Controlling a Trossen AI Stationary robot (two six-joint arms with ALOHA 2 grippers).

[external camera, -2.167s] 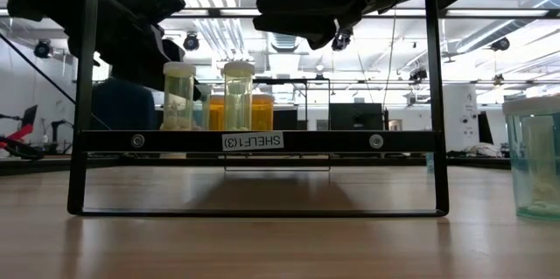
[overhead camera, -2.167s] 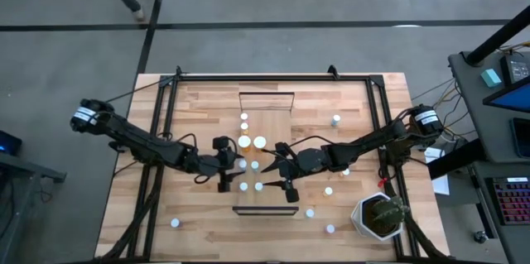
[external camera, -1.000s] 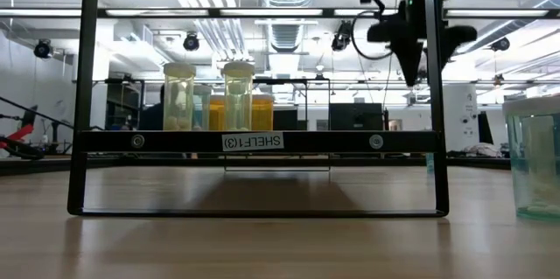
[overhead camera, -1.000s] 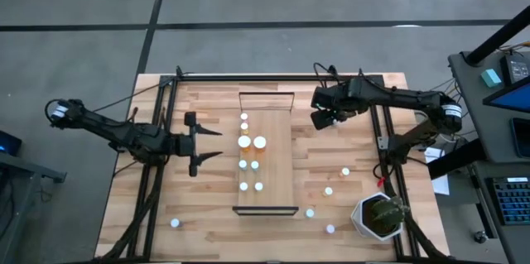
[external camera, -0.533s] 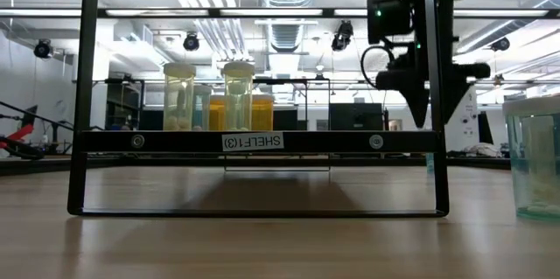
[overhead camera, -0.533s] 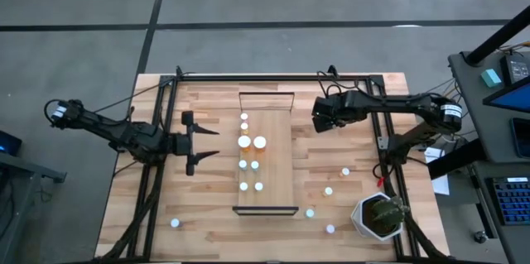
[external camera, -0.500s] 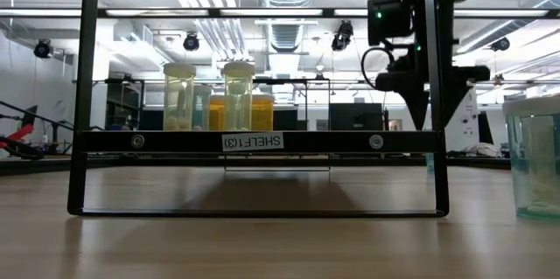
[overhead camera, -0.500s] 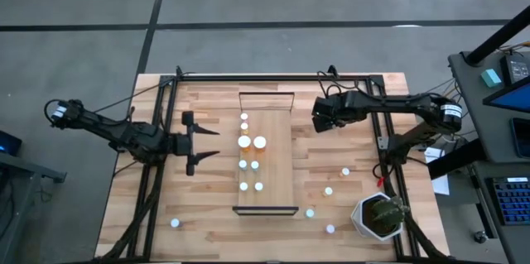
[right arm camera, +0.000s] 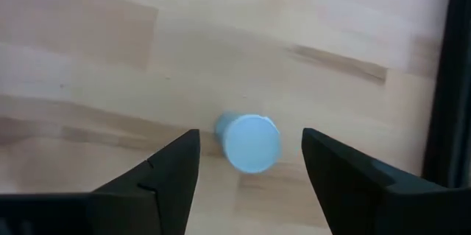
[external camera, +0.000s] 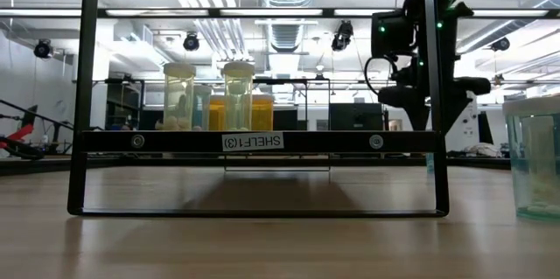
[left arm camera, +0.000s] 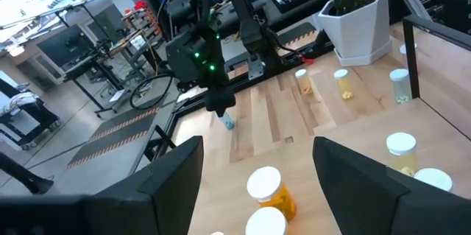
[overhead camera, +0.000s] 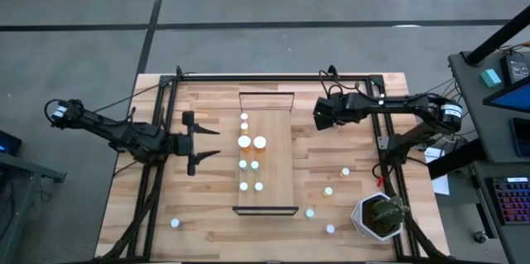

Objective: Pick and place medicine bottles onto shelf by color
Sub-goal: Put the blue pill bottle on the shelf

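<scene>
Up in the upper right of the high view, hangs right gripper (right arm camera: 250, 183) with fingers wide, right over one blue-capped bottle (right arm camera: 249, 142) on the table (overhead camera: 199, 206), nothing held. Over at middle left, waits left gripper (overhead camera: 209, 142), fingers wide too, empty, beside the shelf (overhead camera: 276, 173). On the shelf in the middle, stand several bottles (overhead camera: 251, 141), orange and pale. At lower right, sit more loose bottles (overhead camera: 328, 190) near a potted plant (overhead camera: 380, 216).
</scene>
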